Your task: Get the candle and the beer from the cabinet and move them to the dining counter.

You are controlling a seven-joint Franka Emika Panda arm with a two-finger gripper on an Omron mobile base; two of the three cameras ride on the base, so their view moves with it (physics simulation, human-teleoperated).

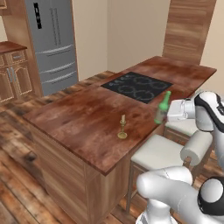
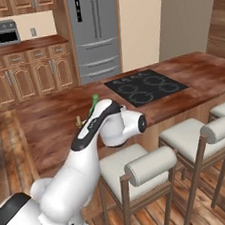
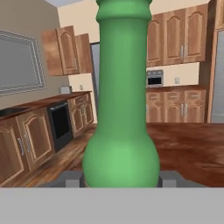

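While the beer [image 1: 162,108] hangs tilted over the table's [image 1: 83,120] near edge, pinched low in my gripper [image 1: 163,114], the candle [image 1: 122,127] already stands nearby. Released at this lean, I judge the bottle could tip, roll off or strike the candle.

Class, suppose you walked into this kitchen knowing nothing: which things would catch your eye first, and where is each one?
First, the green beer bottle, gripped by the gripper and tilted over the near edge of the dining counter, beside the black cooktop. Next, the small candle standing upright on the wood top, left of the bottle and apart from it. The white arm rises over cushioned stools along the counter.
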